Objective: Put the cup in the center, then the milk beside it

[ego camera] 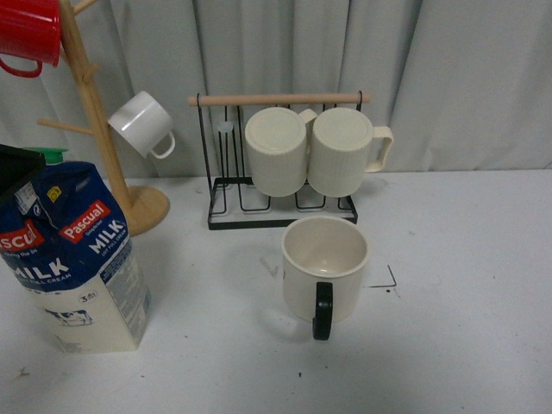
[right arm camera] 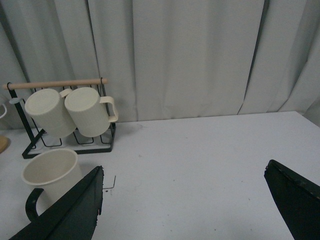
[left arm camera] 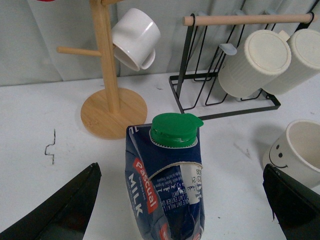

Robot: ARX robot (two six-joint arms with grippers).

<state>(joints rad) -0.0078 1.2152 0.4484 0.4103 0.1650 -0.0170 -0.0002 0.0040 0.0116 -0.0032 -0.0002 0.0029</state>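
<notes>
We log the cup (ego camera: 323, 263) standing on the center (ego camera: 378, 263) and the left gripper (left arm camera: 181, 167) spread wide astride the milk (ego camera: 82, 259) at far left, so we should square up and pinch its flat sides gently.

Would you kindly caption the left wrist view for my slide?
Open left claw straddling the blue-and-white green-capped milk carton; cream smiley-face mug alongside, wooden mug tree beyond.

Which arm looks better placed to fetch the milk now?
Left. The left fingers stand open on either side of the milk; the right fingers are over bare table, with the cup between them and it.
</notes>
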